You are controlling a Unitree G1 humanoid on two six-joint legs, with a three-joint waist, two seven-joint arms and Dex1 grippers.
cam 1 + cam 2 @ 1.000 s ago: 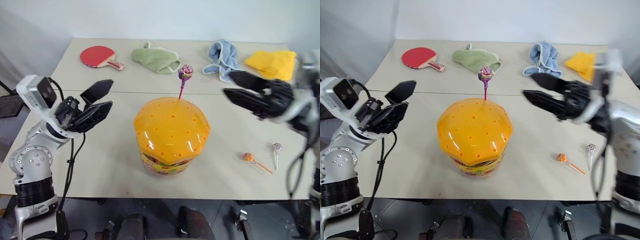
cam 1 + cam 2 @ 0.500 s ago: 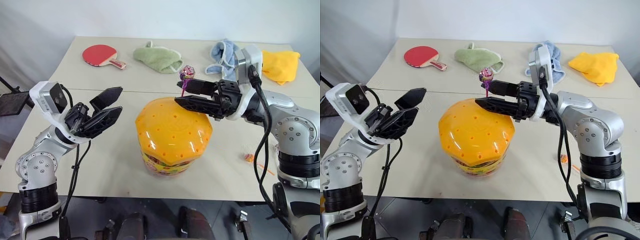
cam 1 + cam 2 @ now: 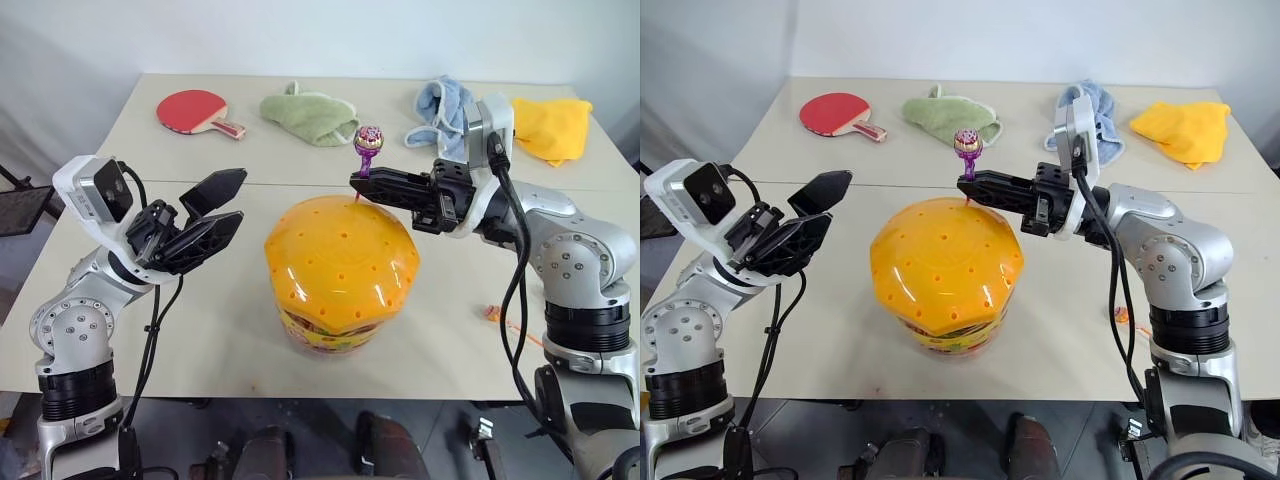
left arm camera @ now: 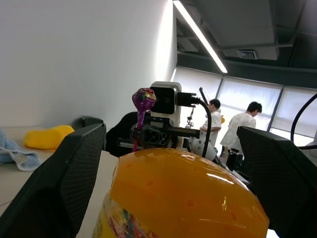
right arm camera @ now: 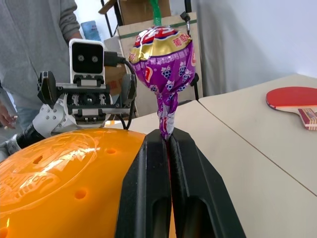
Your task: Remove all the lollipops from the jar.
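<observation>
The jar, a big burger-shaped tub with a glossy orange holed dome, stands at the table's front middle. One purple-wrapped lollipop sticks up from a hole at the dome's far side. My right gripper reaches in from the right and is shut on its stick just under the candy, right above the dome. My left gripper hovers open to the left of the jar, apart from it, nothing between its fingers. Another lollipop lies on the table at the right, partly behind my right arm's cable.
Along the table's far side lie a red paddle, a green cloth, a blue cloth and a yellow cloth. People stand in the room beyond the table. A seam runs across the table behind the jar.
My right gripper swung in from the right, straddled the purple lollipop's stick with open fingers, and has now shut on it. The left gripper has stayed where it was, open.
</observation>
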